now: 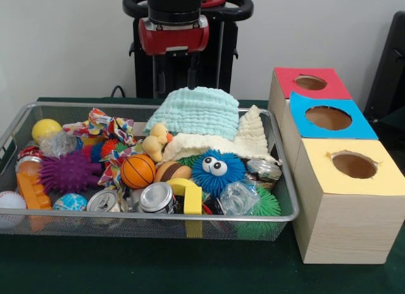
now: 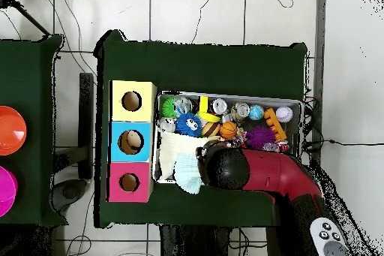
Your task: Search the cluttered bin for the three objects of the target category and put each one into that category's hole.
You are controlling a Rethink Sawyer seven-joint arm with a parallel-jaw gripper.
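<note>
The gripper (image 1: 190,76) hung over the back of the bin (image 1: 281,180), its tip just above the folded blue cloth (image 1: 196,110). Both thin fingers showed below the red wrist, spread apart, so the gripper was open, and it seemed to hold nothing. From above, the arm's head (image 2: 227,169) hid the tool itself and sat over the bin's near edge beside that cloth.

Which category was wanted is not given. The cloths look a likely set: the blue one lay right under the tool, its long side running across the bin, and a cream cloth (image 1: 218,142) lay against it, slightly nearer the front. The cans (image 1: 156,197) lay well forward at the front rim.

The three boxes with holes, red (image 1: 310,83), blue (image 1: 328,117) and yellow (image 1: 354,165), stood just beside the bin, the blue one with something pale inside.
</note>
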